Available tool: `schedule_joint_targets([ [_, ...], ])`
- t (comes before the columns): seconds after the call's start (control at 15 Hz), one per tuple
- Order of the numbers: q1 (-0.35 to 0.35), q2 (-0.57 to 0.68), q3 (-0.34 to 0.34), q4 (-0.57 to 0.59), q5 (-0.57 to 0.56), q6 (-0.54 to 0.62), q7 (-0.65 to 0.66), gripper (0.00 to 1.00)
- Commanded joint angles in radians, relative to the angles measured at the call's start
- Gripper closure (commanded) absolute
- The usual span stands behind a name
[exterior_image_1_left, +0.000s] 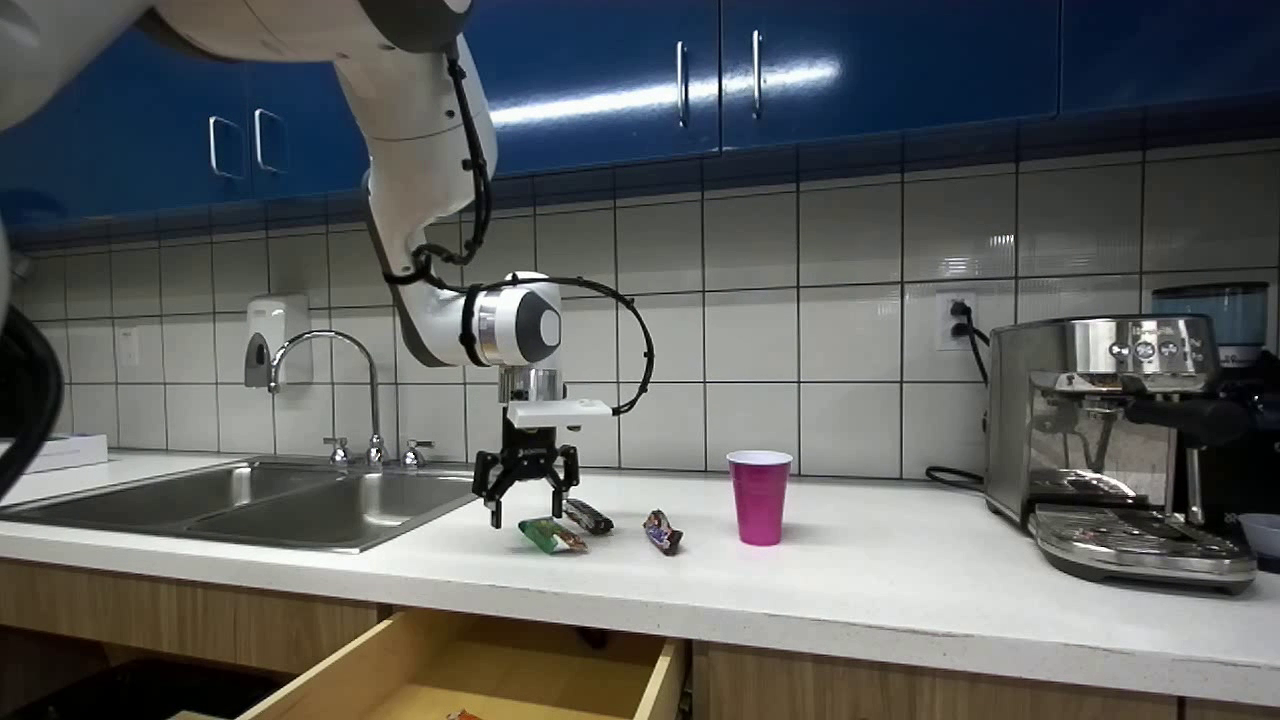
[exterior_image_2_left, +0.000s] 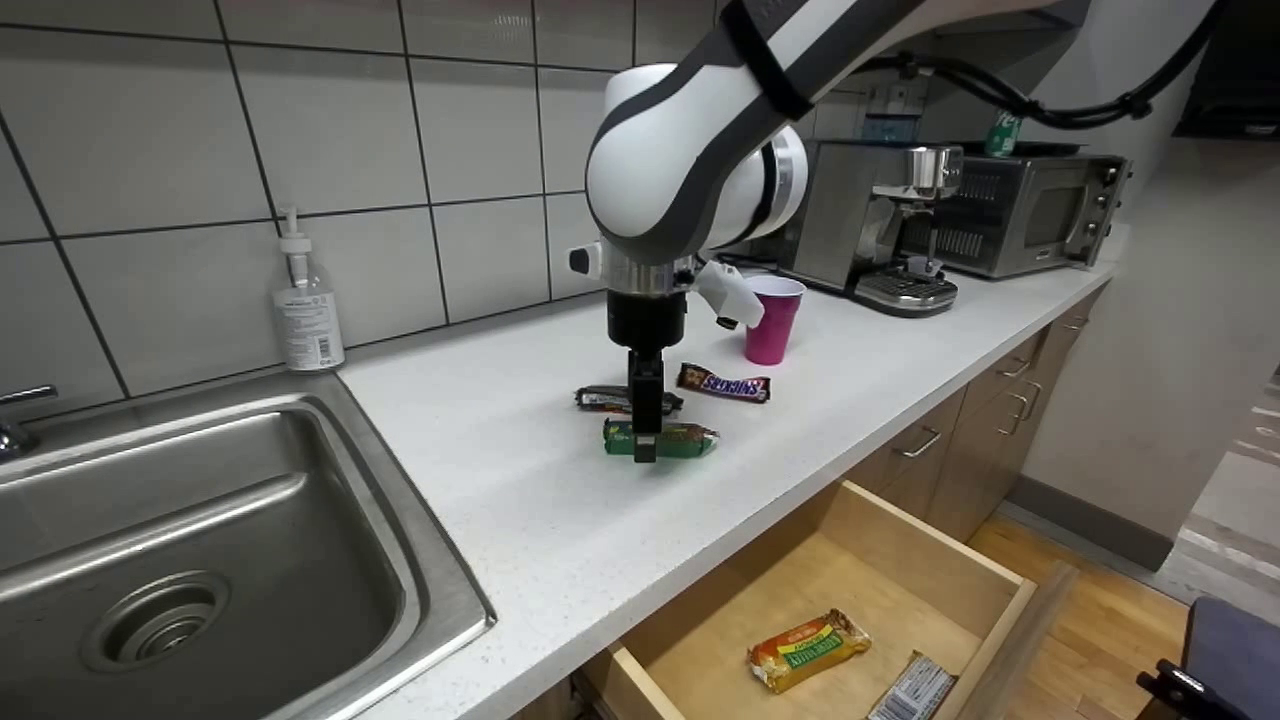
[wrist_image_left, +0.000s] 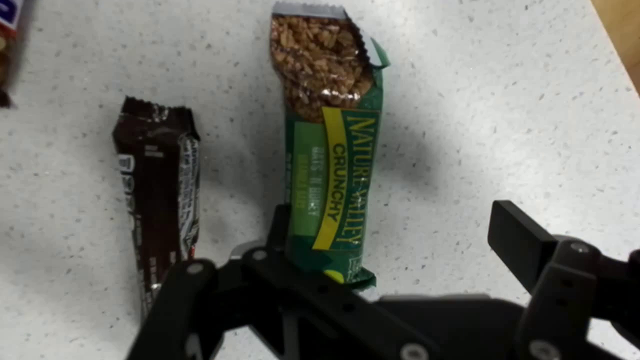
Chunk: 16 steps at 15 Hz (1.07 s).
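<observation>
The arm (exterior_image_1_left: 430, 130) reaches in from above and bends at the wrist, so that the gripper (exterior_image_1_left: 527, 512) points straight down, low over the white table (exterior_image_1_left: 880, 580). Its fingers (wrist_image_left: 520, 245) stand wide apart and hold nothing. The green granola bar (wrist_image_left: 332, 175) lies flat on the table below the gap, much nearer to one finger; whether that finger touches the wrapper is hard to tell in the wrist view. The wrapper reads "NATURE VALLEY" and "CRUNCHY". Beside it lies a dark bar (wrist_image_left: 157, 200), its side lettering only partly legible. A candy bar (exterior_image_2_left: 725, 384) marked "SNICKERS" lies between the dark bar and the pink cup (exterior_image_1_left: 760, 500). The open drawer (exterior_image_2_left: 920, 550) holds an orange and yellow bar (exterior_image_2_left: 808, 650).
</observation>
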Motion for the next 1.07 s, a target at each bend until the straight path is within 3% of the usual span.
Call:
schedule_joint_targets([
  [0.0,-0.013,0.055,0.011,0.093,-0.023,-0.054,0.046,0.0],
  [0.67,-0.017,0.101,0.011,0.155,-0.028,-0.078,0.076,0.0],
  [0.73,-0.02,0.103,0.013,0.158,-0.025,-0.083,0.077,0.25],
  [0.8,-0.021,0.105,0.013,0.161,-0.026,-0.084,0.076,0.28],
  [1.0,-0.027,0.106,0.014,0.163,-0.023,-0.088,0.078,0.51],
])
